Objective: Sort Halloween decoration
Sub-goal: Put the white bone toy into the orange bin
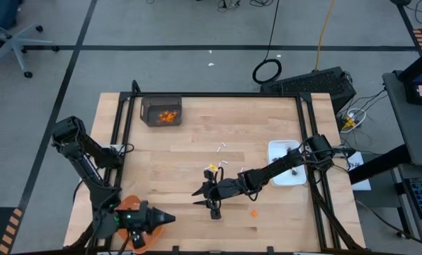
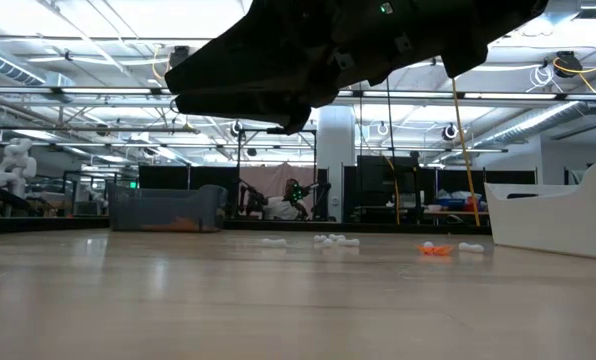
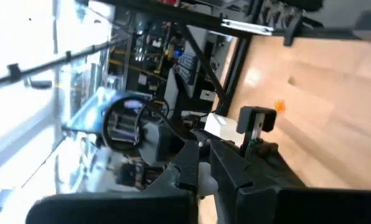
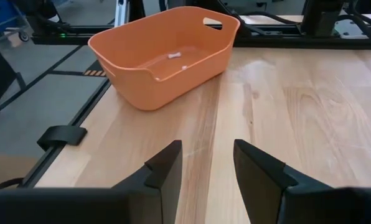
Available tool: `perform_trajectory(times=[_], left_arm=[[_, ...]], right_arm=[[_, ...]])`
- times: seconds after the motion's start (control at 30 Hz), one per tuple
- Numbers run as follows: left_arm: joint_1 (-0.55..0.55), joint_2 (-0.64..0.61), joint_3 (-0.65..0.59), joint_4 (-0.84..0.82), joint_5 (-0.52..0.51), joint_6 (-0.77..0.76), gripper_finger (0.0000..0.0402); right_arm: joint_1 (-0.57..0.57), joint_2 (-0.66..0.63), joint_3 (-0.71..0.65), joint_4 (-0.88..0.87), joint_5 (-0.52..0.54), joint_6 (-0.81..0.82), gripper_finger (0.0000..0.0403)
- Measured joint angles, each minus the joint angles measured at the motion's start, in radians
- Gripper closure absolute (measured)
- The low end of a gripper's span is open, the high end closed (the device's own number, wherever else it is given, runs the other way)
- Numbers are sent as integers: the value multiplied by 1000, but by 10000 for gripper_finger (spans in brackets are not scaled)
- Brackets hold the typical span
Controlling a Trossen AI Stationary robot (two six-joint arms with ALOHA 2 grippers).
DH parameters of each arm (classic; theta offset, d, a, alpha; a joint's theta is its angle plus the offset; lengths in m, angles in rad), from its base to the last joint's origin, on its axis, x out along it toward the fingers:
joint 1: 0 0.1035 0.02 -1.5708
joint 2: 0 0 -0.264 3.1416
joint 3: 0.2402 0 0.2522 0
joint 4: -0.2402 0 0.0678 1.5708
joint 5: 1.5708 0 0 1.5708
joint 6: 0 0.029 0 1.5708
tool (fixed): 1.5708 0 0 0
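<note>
Right gripper point(image 1: 199, 193): fingers spread, empty, mid-table; white sticks point(image 1: 220, 151) and orange bit point(image 1: 254, 212) lie nearby. Left gripper point(image 1: 170, 219): pressed together above orange tray point(image 4: 173, 53), which holds 2 white pieces. Dark bin point(image 1: 161, 111): orange bits. White dish point(image 1: 285, 163): contents unclear.

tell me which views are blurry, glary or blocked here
Low view: a dark arm close to the lens blocks the top as a silhouette against bright ceiling lights. Left wrist view: tilted and smeared, with washed-out windows on one side; the left gripper is shut. Right wrist view: sharp, with the orange tub clear and the right gripper open. High view: evenly lit, with no glare.
</note>
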Motion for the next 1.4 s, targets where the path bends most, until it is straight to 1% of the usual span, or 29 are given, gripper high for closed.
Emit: perform_trajectory(times=[0.1,0.17,0.37,0.43,0.53,0.6,0.7,0.77,0.8,0.87,0.93,1.0,1.1,1.2,1.27,1.33,1.4], left_arm=[[0,0,0,3,1,49,385],[0,0,0,2,1,57,385],[-4,0,0,-3,-20,-131,385],[-16,0,0,-6,-36,-223,385],[-42,-6,0,-11,-89,-409,385],[-61,-27,0,-43,-112,-531,385],[-82,-69,1,-139,-116,-715,385],[-90,-102,1,-232,-111,-854,385],[-90,-121,1,-289,-93,-934,385],[-84,-157,2,-426,-24,-1107,385],[-64,-185,2,-565,98,-1295,389],[-38,-206,2,-683,252,-1459,393],[-2,-216,1,-844,511,-1704,393],[27,-216,1,-938,784,-1946,393],[37,-213,1,-978,925,-2079,393],[40,-213,1,-1007,1004,-2190,392],[39,-213,1,-1014,1034,-2296,384]], right_arm=[[0,0,0,0,1,19,273],[0,0,0,0,1,26,273],[0,0,0,0,1,23,273],[0,0,0,0,1,21,273],[0,0,0,-23,0,18,273],[0,0,0,-55,-1,17,273],[0,0,0,-92,-2,21,273],[0,0,0,-111,-2,20,273],[0,0,0,-119,-2,18,273],[0,0,0,-131,-2,10,273],[0,0,0,-142,-2,-1,273],[0,0,0,-157,-2,-13,273],[0,0,0,-160,-2,-34,273],[0,0,0,-159,-2,-54,273],[0,0,0,-160,-2,-64,273],[-1,0,0,-160,1,-72,273],[-1,0,0,-162,10,-80,273]])
